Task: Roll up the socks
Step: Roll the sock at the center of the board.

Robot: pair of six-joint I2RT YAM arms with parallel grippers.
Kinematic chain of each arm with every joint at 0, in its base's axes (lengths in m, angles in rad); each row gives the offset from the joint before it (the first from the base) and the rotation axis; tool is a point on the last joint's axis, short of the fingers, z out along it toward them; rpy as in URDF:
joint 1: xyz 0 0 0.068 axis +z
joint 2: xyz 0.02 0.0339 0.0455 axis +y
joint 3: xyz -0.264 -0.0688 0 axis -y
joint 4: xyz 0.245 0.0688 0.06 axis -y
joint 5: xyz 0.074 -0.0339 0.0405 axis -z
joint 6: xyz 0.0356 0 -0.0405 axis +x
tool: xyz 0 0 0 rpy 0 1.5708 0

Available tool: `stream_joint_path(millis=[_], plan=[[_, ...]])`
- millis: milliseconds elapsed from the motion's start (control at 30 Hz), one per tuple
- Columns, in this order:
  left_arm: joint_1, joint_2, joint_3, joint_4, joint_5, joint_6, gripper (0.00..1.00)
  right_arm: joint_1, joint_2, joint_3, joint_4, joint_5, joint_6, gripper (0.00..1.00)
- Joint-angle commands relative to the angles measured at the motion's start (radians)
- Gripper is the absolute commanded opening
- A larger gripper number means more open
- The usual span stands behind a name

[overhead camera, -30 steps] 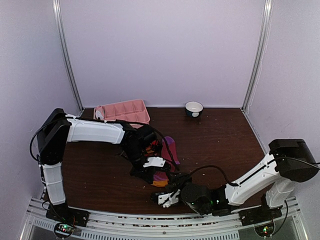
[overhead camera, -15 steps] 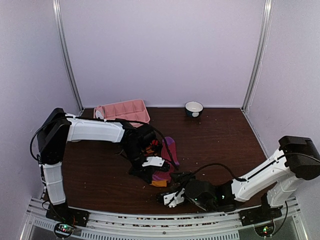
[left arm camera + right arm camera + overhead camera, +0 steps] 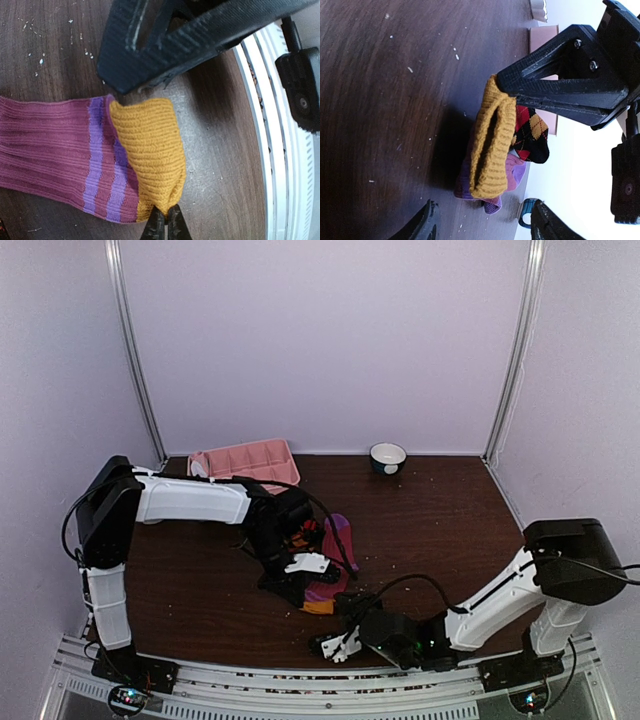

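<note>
A magenta sock (image 3: pixel 45 150) with purple stripes and a mustard-yellow cuff (image 3: pixel 150 145) lies on the table. My left gripper (image 3: pixel 166 226) is shut on one end of that cuff and holds it up. From above, the sock (image 3: pixel 338 538) and its cuff (image 3: pixel 320 606) sit just to the right of my left gripper (image 3: pixel 310 590). A black argyle sock (image 3: pixel 532 132) lies behind the cuff (image 3: pixel 492 145). My right gripper (image 3: pixel 482 226) is open and low near the table, with the cuff's free end just ahead of its jaws. It holds nothing. From above, my right gripper (image 3: pixel 345 628) points at the cuff.
A pink compartment tray (image 3: pixel 245 462) stands at the back left. A small bowl (image 3: pixel 388 457) sits at the back centre. The table's front rail (image 3: pixel 300 685) runs close to my right gripper. Crumbs dot the dark wood.
My right arm swung out to the right and came back, and its gripper now sits slightly nearer the front edge. My left gripper and the cuff have stayed put.
</note>
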Motion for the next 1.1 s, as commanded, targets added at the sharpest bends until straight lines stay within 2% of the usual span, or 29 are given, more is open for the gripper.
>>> stream_joint_path(millis=[0,200,433,700,867,1000,1067], plan=[[0.008,0.015,0.026,-0.015,0.03,0.017,0.0,-0.004,0.051,0.027,0.166,0.076,-0.086,0.61],[0.01,0.013,0.024,-0.017,0.023,0.016,0.0,0.006,0.114,0.044,0.226,0.085,-0.143,0.56],[0.011,0.012,0.023,-0.016,0.018,0.014,0.0,0.015,0.141,0.059,0.282,0.115,-0.174,0.4],[0.011,0.013,0.032,-0.017,0.013,0.007,0.0,0.037,0.18,0.081,0.283,0.123,-0.16,0.3],[0.011,0.01,0.031,-0.016,0.009,0.003,0.0,0.046,0.191,0.094,0.268,0.124,-0.153,0.18],[0.011,0.009,0.03,-0.016,0.003,0.001,0.0,0.05,0.188,0.101,0.234,0.132,-0.122,0.01],[0.011,0.0,0.023,-0.008,-0.003,0.003,0.0,0.051,0.179,0.103,0.211,0.137,-0.096,0.0]])
